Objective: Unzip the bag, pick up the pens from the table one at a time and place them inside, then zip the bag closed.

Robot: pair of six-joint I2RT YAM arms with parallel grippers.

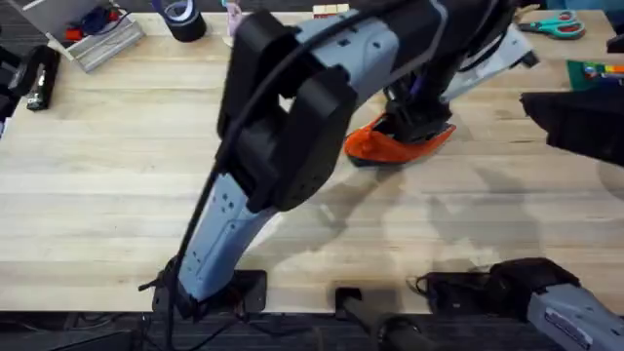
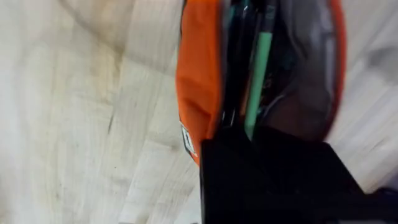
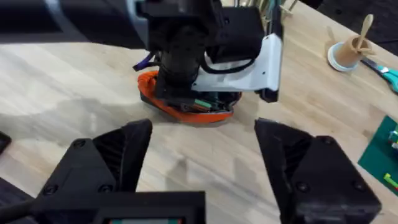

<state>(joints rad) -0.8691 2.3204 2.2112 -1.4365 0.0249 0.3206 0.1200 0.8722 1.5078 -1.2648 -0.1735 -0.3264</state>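
Observation:
The orange bag lies open on the table, a little right of the middle. My left gripper is down at its opening. In the left wrist view the bag gapes, with a black pen and a thin green pen lying along its inside. The green pen runs under my black fingers, which show as one closed mass on its end. My right gripper hangs open and empty, some way back from the bag, and shows dark at the right in the overhead view.
Teal scissors and a green mat lie at the far right. A tape roll and a tray of supplies sit at the back left. A white cup with wooden sticks stands beyond the bag.

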